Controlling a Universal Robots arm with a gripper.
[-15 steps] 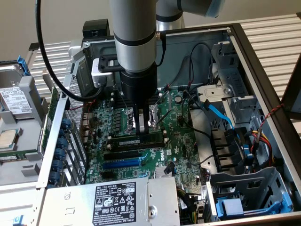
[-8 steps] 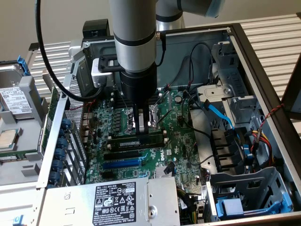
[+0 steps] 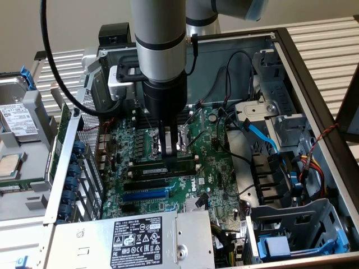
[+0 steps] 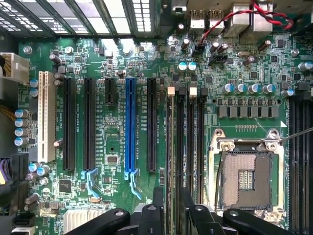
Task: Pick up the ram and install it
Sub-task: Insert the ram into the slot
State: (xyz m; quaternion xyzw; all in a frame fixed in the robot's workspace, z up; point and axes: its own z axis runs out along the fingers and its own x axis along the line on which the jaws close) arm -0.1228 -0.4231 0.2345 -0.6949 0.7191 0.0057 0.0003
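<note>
Hiding the ram midsection, the tool stands above.

I see an open computer case resting on a slatted bench. Left of it in the exterior view, a metal drive tray with a hard drive lies beside it.

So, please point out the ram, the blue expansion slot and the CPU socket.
ram (image 3: pixel 168 166): exterior view, middle of the strip.
blue expansion slot (image 4: pixel 130 125): wrist view, middle of its length.
CPU socket (image 4: pixel 246 179): wrist view, contact field.
</note>
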